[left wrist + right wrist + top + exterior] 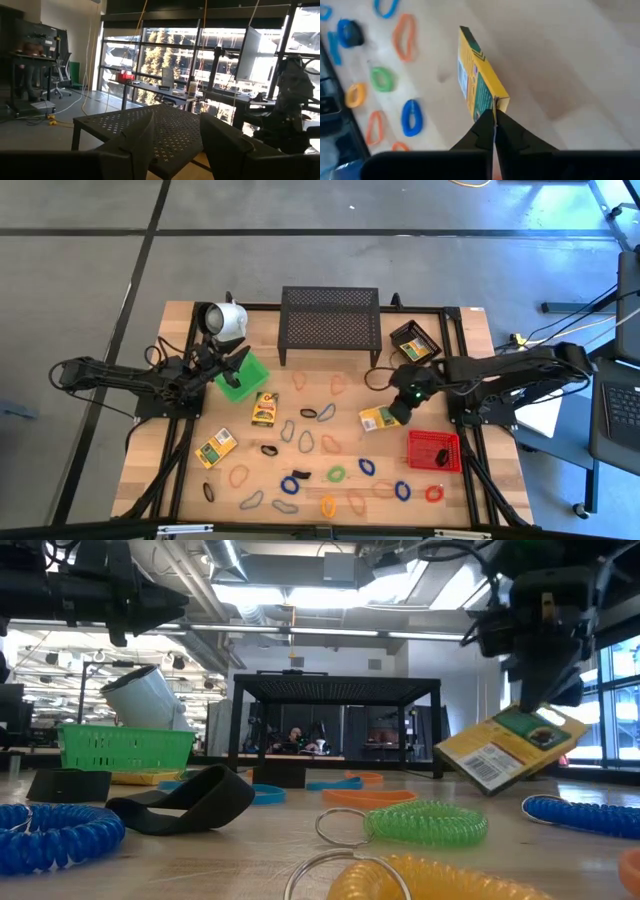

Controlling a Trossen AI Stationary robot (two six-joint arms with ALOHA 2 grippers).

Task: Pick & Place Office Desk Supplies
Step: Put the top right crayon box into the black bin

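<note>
A flat yellow box [510, 750] with green print hangs tilted above the table, with my right gripper [403, 408] shut on it, right of the table's middle. Two more yellow boxes [265, 409] [215, 447] lie flat on the wood, and another sits in a black tray [415, 341]. Several coloured loops [335, 473] lie scattered over the near half of the table. My left gripper [175, 145] stands open with nothing between its fingers, raised at the far left over a green basket [243, 378]. My right gripper pinches the yellow box by a thin edge at its upper end [494, 102] between the tips of its two fingers. The fingers come from above, slanting down. The box hangs below them, tilted and clear of the table [490, 765].
A large black mesh shelf [330, 320] stands at the far middle, and a white lamp stands left of it. A red basket [433, 450] sits at the near right, close below my right gripper.
</note>
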